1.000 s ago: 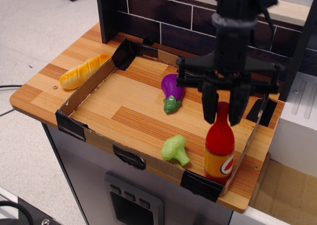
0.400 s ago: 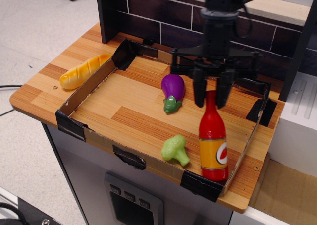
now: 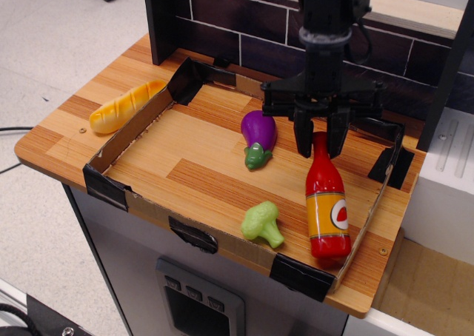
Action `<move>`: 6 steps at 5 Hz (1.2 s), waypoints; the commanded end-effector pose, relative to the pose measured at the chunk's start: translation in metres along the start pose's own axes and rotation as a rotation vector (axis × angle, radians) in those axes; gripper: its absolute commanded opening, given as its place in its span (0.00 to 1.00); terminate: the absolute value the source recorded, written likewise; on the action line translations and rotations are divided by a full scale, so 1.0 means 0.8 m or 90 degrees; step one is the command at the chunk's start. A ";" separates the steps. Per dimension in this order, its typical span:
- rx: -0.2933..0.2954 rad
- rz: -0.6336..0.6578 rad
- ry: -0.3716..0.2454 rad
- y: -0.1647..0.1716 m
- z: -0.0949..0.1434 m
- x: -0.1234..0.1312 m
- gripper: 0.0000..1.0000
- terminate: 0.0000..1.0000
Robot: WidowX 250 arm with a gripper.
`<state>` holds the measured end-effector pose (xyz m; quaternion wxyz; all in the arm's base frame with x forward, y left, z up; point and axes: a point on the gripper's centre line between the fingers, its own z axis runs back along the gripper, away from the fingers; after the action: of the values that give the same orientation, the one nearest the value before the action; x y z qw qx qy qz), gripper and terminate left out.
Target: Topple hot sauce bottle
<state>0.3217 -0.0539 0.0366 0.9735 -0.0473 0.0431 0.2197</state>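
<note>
We judge the toppling under way: the hot sauce bottle (image 3: 327,205) leans near the bench's front right corner beside the broccoli (image 3: 262,223), its cap between the gripper's (image 3: 319,140) closed jaws, so next we'd push the neck sideways.

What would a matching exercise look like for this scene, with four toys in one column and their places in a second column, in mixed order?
Things:
1. hot sauce bottle
2. eggplant
3. broccoli
4. bread loaf

Places:
A. outside the cardboard tray, on the bare tabletop at the left
B. near the tray's front edge, left of the bottle
C. cap between the fingers of the pincer
D. middle of the tray, towards the back

Pairs: 1-C, 2-D, 3-B, 4-A
</note>
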 end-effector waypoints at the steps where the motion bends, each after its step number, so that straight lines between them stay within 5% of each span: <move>1: 0.013 0.003 -0.133 0.005 -0.019 0.032 0.00 0.00; 2: 0.011 0.003 -0.145 0.003 -0.028 0.031 1.00 0.00; 6: -0.017 0.004 -0.169 -0.009 0.026 0.007 1.00 0.00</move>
<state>0.3241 -0.0560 0.0368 0.9708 -0.0201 -0.0640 0.2302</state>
